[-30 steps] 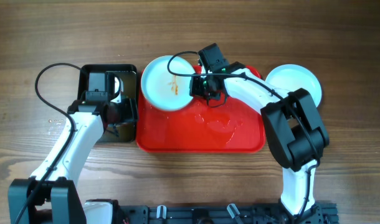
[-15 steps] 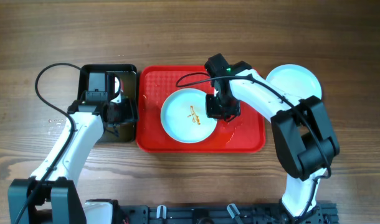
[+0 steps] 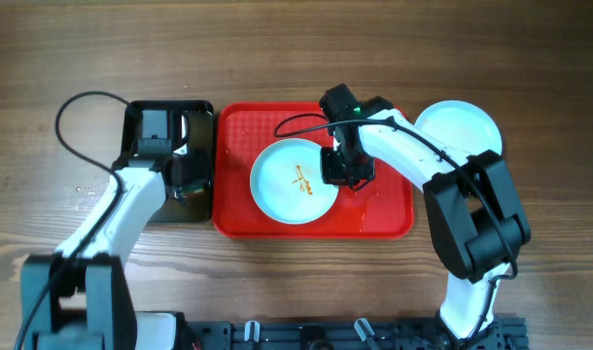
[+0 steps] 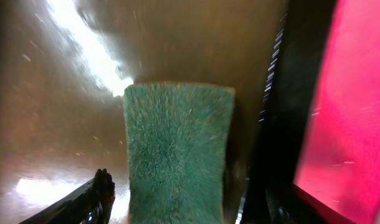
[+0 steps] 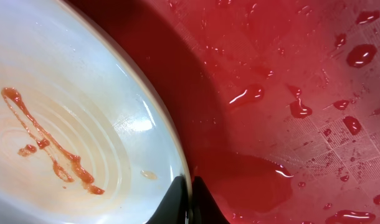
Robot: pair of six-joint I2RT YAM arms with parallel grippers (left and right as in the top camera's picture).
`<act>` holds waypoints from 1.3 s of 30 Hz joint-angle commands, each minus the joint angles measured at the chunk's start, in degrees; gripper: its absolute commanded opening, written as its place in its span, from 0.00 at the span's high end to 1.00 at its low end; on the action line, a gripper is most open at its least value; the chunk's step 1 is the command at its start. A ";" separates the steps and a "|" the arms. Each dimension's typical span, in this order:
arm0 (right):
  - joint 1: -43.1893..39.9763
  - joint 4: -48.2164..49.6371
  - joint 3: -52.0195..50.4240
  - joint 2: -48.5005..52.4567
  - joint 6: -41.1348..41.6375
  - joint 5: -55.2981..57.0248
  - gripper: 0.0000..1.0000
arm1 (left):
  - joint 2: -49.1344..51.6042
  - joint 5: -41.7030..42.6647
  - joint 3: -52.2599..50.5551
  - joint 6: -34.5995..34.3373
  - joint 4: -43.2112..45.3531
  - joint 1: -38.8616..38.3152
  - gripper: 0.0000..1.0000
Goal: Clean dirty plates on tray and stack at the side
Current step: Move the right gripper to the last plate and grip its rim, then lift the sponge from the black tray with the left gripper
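Note:
A pale plate [image 3: 282, 185] with an orange-brown sauce smear lies in the middle of the red tray [image 3: 240, 126]. My right gripper [image 3: 343, 167] is shut on its right rim. The right wrist view shows the fingers [image 5: 190, 190] pinching the plate's edge [image 5: 84, 93] over the wet tray floor [image 5: 289, 62]. A clean pale plate [image 3: 459, 126] sits on the table to the right of the tray; I cannot tell if more lie under it. My left gripper [image 3: 185, 175] is open, its fingers [image 4: 189, 186] on either side of the green sponge [image 4: 177, 137] without touching it.
The sponge lies in a small black tray [image 3: 141, 112] holding brownish water, right against the red tray's left side [image 4: 352, 93]. Water drops lie on the red tray's right half. Cables loop over the back of both trays.
My right gripper has brought the smeared plate from the tray's back left corner, where it was tilted, to lie flat in the tray's middle. The left arm has shifted slightly over the black tray.

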 commanded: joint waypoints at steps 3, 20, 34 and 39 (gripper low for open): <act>-0.13 0.31 -0.90 -0.20 -0.85 2.95 0.96 | 6.34 -1.18 0.37 -0.57 0.39 0.22 0.40; -0.13 -0.39 -0.90 -0.20 -1.03 2.95 0.96 | -9.49 -1.16 0.59 -0.52 0.11 0.22 0.96; -0.13 -0.52 -0.90 -0.20 -1.27 2.95 0.96 | -29.33 -1.20 0.59 -0.11 3.85 0.26 0.96; -0.13 -0.52 -0.90 -0.20 -1.27 2.95 0.96 | -36.17 -1.20 0.59 -0.09 6.54 0.26 0.96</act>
